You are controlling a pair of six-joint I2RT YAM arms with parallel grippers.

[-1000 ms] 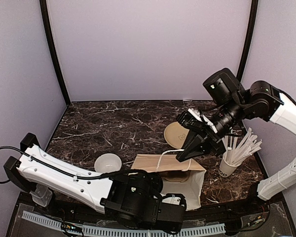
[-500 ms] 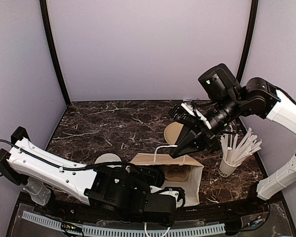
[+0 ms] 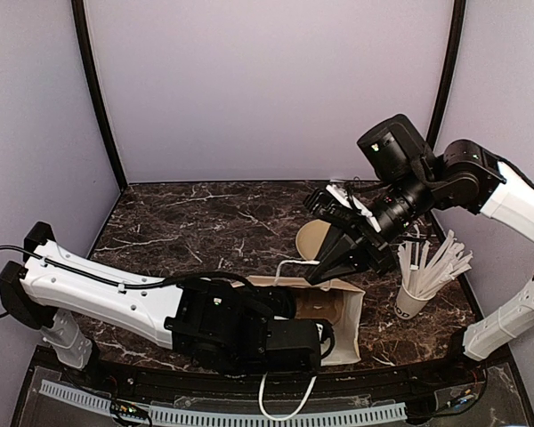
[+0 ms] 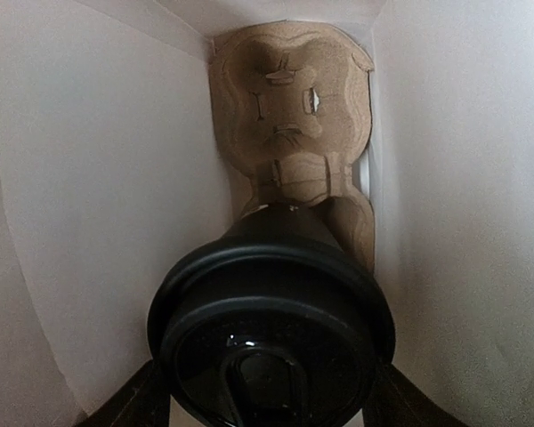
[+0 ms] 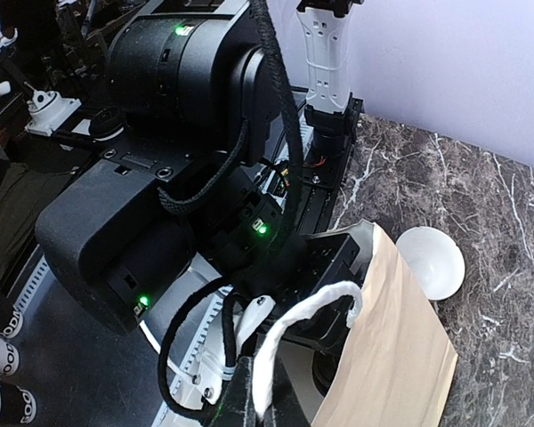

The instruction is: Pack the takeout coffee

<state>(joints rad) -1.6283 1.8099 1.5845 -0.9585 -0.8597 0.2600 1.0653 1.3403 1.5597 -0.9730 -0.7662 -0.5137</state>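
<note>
The takeout coffee is inside the paper bag, its black lid on and facing the left wrist camera, its dark body pointing deeper in. The left tool grips it, with a black finger pressed to each side just under the lid's rim. Beyond the cup, at the far end of the bag, lies a brown cardboard cup carrier. Whether the cup's base touches the carrier cannot be told. The bag's pale inner walls close in on both sides.

From above, the bag lies on the dark marbled surface with its mouth toward the near edge, and the left arm's wrist fills that mouth. The right tool is closed on the bag's white handle, pinching the loop above the bag's upper edge. A second white loop hangs past the near edge.

A tan round plate sits just behind the bag. A white cup of straws stands to its right. A white bowl rests on the surface beside the bag, seen from the right wrist.
</note>
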